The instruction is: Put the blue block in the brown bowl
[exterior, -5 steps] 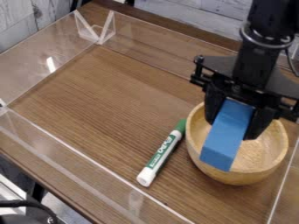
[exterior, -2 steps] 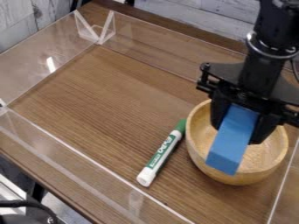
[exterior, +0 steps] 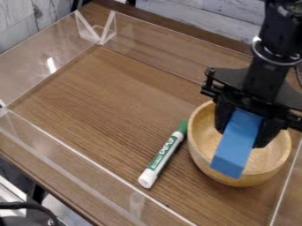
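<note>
- Jaws of the black metal gripper (exterior: 245, 99) closed on the bright-blue rectangular block (exterior: 236, 141).
- Block's long axis slopes down toward the near side, over the round light-brown wooden bowl (exterior: 200, 152).

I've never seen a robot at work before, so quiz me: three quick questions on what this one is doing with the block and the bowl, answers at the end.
1. True or false: the gripper has closed on the blue block.
2. Which thing lies beside the brown bowl?
a) a spoon
b) a green-and-white marker
c) a red cup
3. Fill in the missing word: seen from this camera, the block shows in front of the bowl's ______, not off to one side of the bowl.

Key: 1 true; 2 b; 3 inside.
</note>
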Robot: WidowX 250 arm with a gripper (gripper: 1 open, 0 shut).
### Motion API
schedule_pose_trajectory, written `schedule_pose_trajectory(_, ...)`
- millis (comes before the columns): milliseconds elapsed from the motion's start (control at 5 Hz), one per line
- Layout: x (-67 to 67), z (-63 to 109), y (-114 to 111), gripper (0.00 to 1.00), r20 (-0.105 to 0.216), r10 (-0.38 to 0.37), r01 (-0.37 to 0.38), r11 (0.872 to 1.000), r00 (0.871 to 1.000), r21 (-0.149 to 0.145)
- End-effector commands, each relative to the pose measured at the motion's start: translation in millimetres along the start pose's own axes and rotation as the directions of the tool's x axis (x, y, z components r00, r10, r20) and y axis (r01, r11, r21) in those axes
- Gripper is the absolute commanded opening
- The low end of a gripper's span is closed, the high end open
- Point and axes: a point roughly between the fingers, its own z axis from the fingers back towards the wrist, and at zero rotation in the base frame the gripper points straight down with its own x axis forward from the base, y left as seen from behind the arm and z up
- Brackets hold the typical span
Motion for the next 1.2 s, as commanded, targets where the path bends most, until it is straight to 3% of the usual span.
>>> schedule_pose_trajectory(0, 6.3, 6.5, -5, 0.00, 0.043, -0.006, 0.007, 1.000, 0.999, -0.018)
schedule_pose_trajectory(1000, 16.3, -23.6, 2, 0.00, 0.072, 0.000, 0.001, 1.000, 0.997, -0.011)
